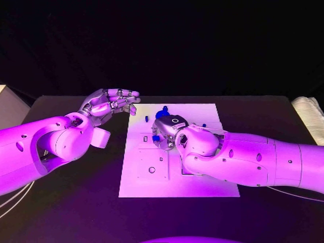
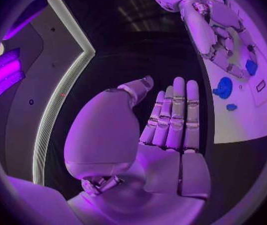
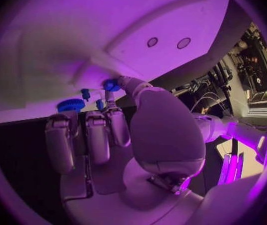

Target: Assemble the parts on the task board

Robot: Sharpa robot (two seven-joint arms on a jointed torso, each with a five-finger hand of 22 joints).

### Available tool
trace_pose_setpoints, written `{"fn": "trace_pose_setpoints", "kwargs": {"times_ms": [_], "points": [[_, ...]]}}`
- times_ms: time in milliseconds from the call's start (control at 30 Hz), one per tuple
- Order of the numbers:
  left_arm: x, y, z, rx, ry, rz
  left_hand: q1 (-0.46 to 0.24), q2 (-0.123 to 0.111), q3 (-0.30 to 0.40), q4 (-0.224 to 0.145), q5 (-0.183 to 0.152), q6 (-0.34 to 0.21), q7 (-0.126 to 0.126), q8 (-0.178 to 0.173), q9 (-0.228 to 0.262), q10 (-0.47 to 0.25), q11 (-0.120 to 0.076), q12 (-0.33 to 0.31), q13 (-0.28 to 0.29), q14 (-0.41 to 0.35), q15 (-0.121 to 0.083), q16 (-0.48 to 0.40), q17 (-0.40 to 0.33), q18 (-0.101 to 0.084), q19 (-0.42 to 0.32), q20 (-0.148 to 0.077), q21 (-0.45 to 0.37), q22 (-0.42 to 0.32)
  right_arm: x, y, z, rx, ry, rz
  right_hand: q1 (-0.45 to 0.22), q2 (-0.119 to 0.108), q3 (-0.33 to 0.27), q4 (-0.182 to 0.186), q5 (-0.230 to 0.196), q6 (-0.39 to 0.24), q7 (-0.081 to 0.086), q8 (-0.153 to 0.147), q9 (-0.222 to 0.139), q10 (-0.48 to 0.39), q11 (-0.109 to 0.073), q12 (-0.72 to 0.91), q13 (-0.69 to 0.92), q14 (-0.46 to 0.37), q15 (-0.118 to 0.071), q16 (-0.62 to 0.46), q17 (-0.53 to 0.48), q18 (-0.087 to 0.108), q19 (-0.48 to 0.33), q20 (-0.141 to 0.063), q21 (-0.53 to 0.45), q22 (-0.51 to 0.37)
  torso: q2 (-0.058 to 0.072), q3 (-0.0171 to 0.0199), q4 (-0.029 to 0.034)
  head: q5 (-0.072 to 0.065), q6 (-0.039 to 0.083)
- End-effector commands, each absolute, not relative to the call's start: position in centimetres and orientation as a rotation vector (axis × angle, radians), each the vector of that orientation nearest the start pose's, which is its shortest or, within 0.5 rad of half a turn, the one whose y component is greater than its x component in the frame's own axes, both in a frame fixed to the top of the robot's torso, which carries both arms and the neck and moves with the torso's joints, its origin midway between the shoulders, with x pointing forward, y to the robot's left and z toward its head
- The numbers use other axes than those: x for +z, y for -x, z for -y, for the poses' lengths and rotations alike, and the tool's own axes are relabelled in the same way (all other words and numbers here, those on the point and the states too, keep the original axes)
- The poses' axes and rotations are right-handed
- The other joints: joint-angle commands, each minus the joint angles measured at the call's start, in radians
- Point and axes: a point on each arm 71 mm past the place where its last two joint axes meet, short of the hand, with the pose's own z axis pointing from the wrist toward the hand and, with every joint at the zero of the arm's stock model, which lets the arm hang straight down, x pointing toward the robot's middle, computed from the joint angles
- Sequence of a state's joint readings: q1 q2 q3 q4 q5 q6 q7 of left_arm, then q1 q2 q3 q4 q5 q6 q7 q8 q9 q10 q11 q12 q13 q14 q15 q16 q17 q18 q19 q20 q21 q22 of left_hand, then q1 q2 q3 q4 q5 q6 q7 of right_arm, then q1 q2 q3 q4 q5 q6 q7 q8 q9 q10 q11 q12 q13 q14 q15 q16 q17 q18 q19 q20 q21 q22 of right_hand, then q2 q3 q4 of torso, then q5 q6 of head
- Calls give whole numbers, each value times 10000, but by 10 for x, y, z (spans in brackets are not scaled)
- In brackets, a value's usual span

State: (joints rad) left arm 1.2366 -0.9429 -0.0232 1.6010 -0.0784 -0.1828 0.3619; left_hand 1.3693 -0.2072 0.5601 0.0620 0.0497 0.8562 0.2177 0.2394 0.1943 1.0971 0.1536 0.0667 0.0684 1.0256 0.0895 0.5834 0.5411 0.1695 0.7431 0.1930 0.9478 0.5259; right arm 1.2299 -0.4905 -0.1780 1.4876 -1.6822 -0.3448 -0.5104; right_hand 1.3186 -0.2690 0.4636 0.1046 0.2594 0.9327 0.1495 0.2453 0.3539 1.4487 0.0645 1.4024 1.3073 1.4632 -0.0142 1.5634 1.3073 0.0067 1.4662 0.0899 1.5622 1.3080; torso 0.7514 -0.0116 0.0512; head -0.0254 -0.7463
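Black counter (image 1: 74, 202) under a dark backdrop, white task board (image 1: 206, 185) at centre frame. Small blue part (image 3: 111, 85) sits pinched at the tips of the right hand (image 1: 169, 132), thumb against a finger, right over the board's mid-upper area; in the head view only a blue bit shows at the hand's left side. Blue gear (image 1: 162, 114) lies on the board just above that hand, w/ a small blue peg (image 1: 146, 118) to its left. Left hand (image 1: 107, 104) hovers off the board's upper-left corner, fingers apart, holding nothing.

Judged step: seating the pinched part into its place on the board. To do it well: keep the part upright, line it up before pressing, go down slow & straight, don't knock the gear. Exact slot is hidden by the hand, so can't tell alignment. Left hand could steady the board edge if it slides.
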Motion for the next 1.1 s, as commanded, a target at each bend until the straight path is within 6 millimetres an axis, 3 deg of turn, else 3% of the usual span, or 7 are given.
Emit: {"fn": "trace_pose_setpoints", "kwargs": {"times_ms": [33,667,1100], "points": [[-148,-478,-225,-16541,9688,-14888,-85,24,-32,-13,23,-63,9,-34,11,-58,18,15,14,-70,0,69,10,131,-51,11,30,-2,-217,-461,55,4759,3131,-16855,-166,-58,-112,94,-296,-156,8,-86,-33,-64,18,-71,1307,1001,82,-46,2308,-33,980,79,-45,2550,5,-3,-1,-9,13],[-148,-478,-225,-16501,9718,-14949,-93,29,-34,-7,23,-68,12,-37,13,-66,22,13,13,-77,4,68,11,130,-56,13,30,-4,-218,-461,56,4959,3180,-16938,-99,44,-126,84,-355,-110,-2,-60,-34,-9,11,9,1359,1006,84,-38,2330,-41,996,90,-14,2570,-3,-13,1,-15,-18],[-149,-478,-225,-16450,9742,-14983,-93,29,-34,-7,23,-68,12,-37,13,-66,22,13,13,-77,4,68,11,130,-56,13,30,-4,-220,-462,55,4956,3425,-17097,331,29,70,-258,-459,-89,8,-78,-69,3,11,32,1365,1017,74,-21,2378,-51,1014,78,22,2591,-4,-14,2,-11,-35]]}}
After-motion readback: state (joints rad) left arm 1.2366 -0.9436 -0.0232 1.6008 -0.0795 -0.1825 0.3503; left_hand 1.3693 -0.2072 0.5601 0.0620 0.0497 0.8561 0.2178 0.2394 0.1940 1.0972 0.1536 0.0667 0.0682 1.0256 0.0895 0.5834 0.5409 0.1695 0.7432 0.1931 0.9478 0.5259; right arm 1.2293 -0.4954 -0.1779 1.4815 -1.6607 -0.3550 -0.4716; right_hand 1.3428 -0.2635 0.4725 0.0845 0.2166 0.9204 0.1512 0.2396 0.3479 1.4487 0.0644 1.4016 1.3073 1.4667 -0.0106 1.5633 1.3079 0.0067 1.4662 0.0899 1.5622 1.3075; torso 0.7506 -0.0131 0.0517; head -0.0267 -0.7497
